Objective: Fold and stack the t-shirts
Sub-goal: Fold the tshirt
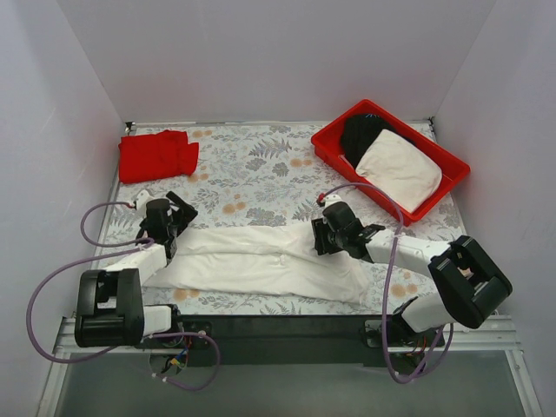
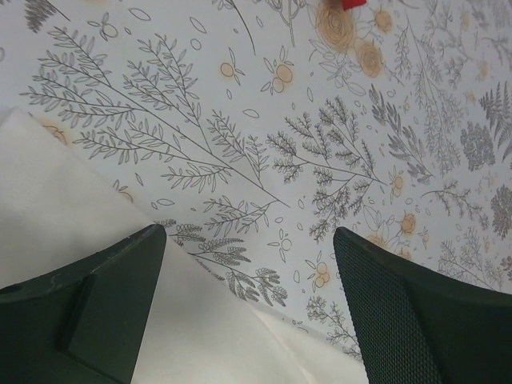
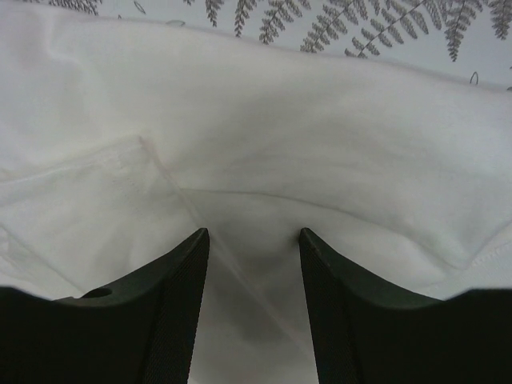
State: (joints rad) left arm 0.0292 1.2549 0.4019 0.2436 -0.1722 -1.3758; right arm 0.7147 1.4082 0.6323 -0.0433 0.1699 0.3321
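Along the near edge of the bench [image 1: 252,174] the white t-shirt [image 1: 261,261] lies spread in a long band. The left hand [image 2: 248,236] is over its left end, fingers wide apart and holding nothing, and the right hand [image 3: 252,236] is low over its right half, fingers parted above the cloth with nothing pinched. The folded red t-shirt [image 1: 156,155] sits in the far left corner, and in the far right corner a red tray [image 1: 445,193] holds an off-white garment [image 1: 398,169] and a black garment [image 1: 360,135].

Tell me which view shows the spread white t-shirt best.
Top external: the white t-shirt shows nearly whole, end to end. Left wrist catches only an edge of it; right wrist, just a close patch with a seam.
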